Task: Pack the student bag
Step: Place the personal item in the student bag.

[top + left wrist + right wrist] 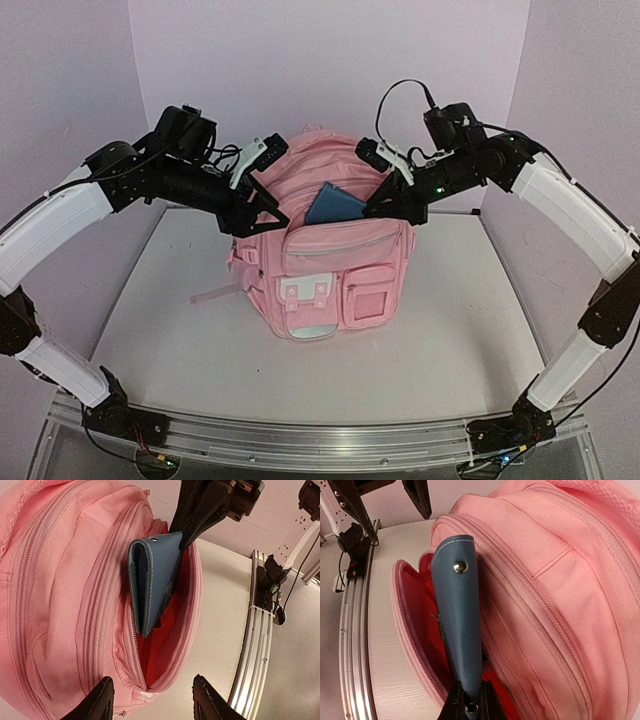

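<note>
Right gripper (470, 706) is clamped on the upper end of a flat blue leather wallet (459, 625), slanted down into the open front pocket (417, 615) of the pink fabric backpack (560, 580) stood toward the far edge of the table (450, 340); left gripper (152, 695) is held open alongside.

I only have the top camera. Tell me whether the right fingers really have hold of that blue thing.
Observer: Yes. The right wrist camera shows the right fingers shut on a corner of the blue wallet.
Operator: Report how far in it is.
Observer: From the left wrist, one end is down inside the open pocket of the backpack; the rest sticks out.
Operator: Now check the left fingers.
Observer: The left fingers stand open over the pocket's end, holding nothing.
</note>
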Controlling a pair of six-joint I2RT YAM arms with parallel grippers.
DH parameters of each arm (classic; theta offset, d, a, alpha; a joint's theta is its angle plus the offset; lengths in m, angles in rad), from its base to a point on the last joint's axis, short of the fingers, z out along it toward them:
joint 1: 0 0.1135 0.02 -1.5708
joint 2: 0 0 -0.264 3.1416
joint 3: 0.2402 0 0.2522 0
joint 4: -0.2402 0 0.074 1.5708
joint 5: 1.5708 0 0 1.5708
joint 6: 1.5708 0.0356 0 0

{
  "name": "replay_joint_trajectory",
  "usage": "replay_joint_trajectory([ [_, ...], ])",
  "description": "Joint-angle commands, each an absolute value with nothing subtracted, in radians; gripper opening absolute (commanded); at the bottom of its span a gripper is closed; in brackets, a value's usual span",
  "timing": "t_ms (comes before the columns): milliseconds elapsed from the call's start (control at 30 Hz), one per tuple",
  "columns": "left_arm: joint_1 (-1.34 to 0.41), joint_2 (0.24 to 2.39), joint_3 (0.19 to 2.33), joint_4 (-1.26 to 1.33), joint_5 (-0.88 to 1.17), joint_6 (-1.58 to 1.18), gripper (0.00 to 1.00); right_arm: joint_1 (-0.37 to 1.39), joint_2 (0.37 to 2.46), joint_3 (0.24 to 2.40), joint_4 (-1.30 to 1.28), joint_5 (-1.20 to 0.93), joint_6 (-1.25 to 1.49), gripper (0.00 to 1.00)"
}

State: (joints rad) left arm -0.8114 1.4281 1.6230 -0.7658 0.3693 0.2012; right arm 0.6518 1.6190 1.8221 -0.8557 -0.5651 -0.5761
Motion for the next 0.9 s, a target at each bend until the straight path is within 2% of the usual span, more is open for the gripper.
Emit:
replay_joint_trajectory([
  [0,-0.805,1.433,1.678,-0.772,0.396,0.192,0.54,0.652,1.65,1.853,-0.942,-0.515,-0.624,0.06],
  [67,-0.804,1.434,1.679,-0.774,0.4,0.192,0.54,0.652,1.653,1.862,-0.939,-0.51,-0.616,0.14],
  [167,-0.802,1.433,1.676,-0.772,0.398,0.191,0.54,0.652,1.645,1.873,-0.932,-0.501,-0.599,0.42],
  [200,-0.8,1.431,1.675,-0.769,0.399,0.188,0.55,0.652,1.637,1.872,-0.926,-0.501,-0.595,0.55],
  [233,-0.799,1.431,1.673,-0.767,0.4,0.186,0.55,0.652,1.626,1.866,-0.916,-0.503,-0.592,0.76],
  [267,-0.797,1.432,1.673,-0.765,0.402,0.181,0.55,0.652,1.617,1.86,-0.904,-0.507,-0.588,0.83],
  [567,-0.765,1.423,1.67,-0.733,0.344,0.114,0.58,0.652,1.502,1.778,-0.7,-0.436,-0.396,0.88],
  [833,-0.762,1.403,1.606,-0.708,0.29,0.116,0.78,0.651,1.397,1.686,-0.521,-0.22,0.072,0.92],
  [867,-0.762,1.404,1.591,-0.707,0.259,0.116,0.84,0.65,1.387,1.665,-0.504,-0.19,0.127,0.91],
])
